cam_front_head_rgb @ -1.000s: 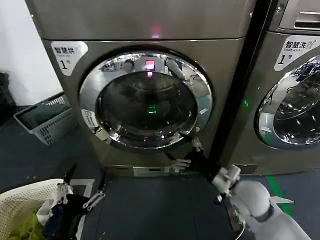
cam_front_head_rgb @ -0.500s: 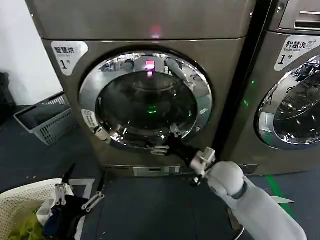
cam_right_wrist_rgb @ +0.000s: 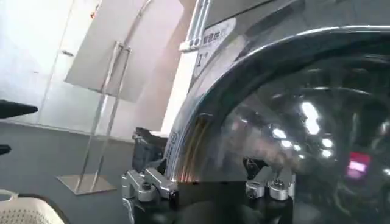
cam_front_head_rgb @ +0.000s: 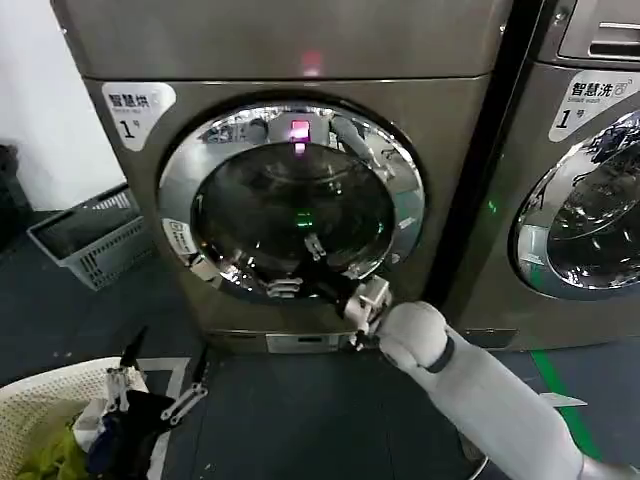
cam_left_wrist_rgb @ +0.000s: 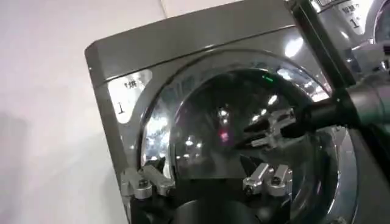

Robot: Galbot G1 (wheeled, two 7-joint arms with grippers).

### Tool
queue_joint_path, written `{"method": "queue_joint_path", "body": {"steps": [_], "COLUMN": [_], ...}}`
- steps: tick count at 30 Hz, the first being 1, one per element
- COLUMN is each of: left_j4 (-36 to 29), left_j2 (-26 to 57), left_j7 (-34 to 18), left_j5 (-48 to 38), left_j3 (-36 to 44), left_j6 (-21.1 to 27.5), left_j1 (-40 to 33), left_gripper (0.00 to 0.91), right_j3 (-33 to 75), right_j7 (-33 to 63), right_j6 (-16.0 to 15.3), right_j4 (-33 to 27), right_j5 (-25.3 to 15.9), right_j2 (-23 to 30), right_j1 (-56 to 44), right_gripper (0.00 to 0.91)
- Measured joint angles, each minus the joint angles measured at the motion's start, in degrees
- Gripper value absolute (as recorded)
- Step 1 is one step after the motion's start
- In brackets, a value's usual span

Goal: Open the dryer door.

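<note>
the dryer door [cam_front_head_rgb: 292, 203] sits shut in the machine's front, the right gripper [cam_front_head_rgb: 296, 268] spread apart at its lower rim, left gripper [cam_front_head_rgb: 160, 380] open by the basket [cam_front_head_rgb: 40, 395]; fingers could slip off the chrome ring.

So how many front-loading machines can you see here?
2: the dryer fills the middle, right gripper at its door; a second machine stands to its right, partly cut off.

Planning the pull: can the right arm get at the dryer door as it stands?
Probably yes: the right pincer, open, is already at the lower part of the dryer door, with nothing between them. The left pincer hangs low by the basket.
</note>
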Motion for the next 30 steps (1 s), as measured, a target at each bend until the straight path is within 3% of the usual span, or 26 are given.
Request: {"method": "queue_joint_path", "body": {"steps": [30], "left_j4": [-0.8], "left_j2": [-0.7], "left_j7": [0.1], "left_j5": [0.0], "left_j3": [-1.1], "left_j6": [-0.1], "left_j1": [0.4], "left_gripper": [0.907], "right_j3": [-6.5], "right_j7": [5.6], "right_j6": [-1.5], "right_j4": [-9.9], "right_j5": [-4.4], "right_j2": [11.8], "right_j1": [6.1], "right_gripper": [0.907]}}
